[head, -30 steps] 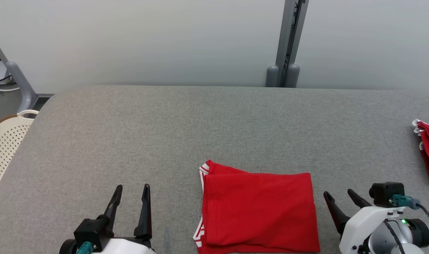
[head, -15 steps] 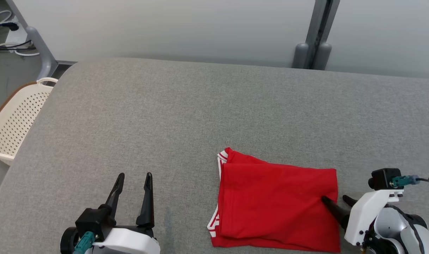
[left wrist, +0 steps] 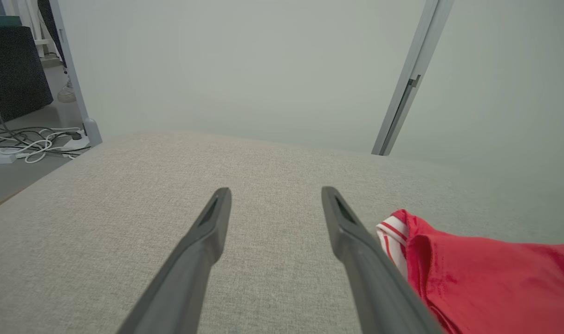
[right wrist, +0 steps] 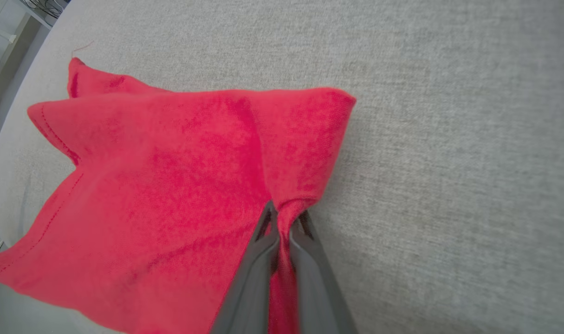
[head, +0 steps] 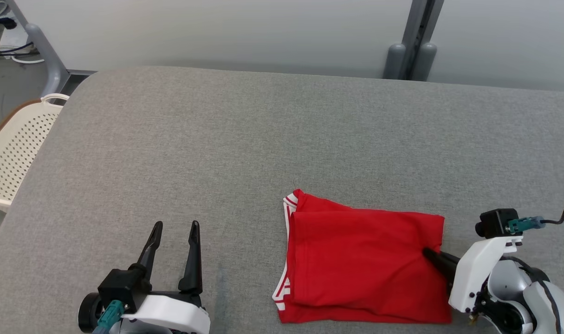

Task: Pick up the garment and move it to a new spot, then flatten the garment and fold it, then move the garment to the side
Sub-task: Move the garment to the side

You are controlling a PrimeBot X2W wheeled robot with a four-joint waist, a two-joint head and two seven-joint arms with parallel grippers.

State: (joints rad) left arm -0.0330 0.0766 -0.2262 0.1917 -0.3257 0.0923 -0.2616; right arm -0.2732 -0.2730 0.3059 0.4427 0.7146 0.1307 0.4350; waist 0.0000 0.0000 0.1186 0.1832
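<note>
A folded red garment (head: 360,264) with white striped trim lies on the grey table (head: 244,139), near its front edge and right of centre. My right gripper (head: 428,254) is shut on the garment's right edge; in the right wrist view the red cloth (right wrist: 184,185) bunches between the closed fingers (right wrist: 284,218). Left of the garment, my left gripper (head: 174,228) stands open above bare table, holding nothing. The left wrist view shows its two spread fingers (left wrist: 275,192) and the garment's striped corner (left wrist: 449,269) to their right.
A cream perforated basket (head: 12,148) sits off the table's left edge. A grey post (head: 414,39) stands against the pale wall behind the table. Cables (left wrist: 31,144) lie on the floor at the far left.
My right gripper moved in to the garment's right edge and shut on it, bunching the cloth. The head camera turned and tilted, shifting the whole picture. The left gripper stayed open.
</note>
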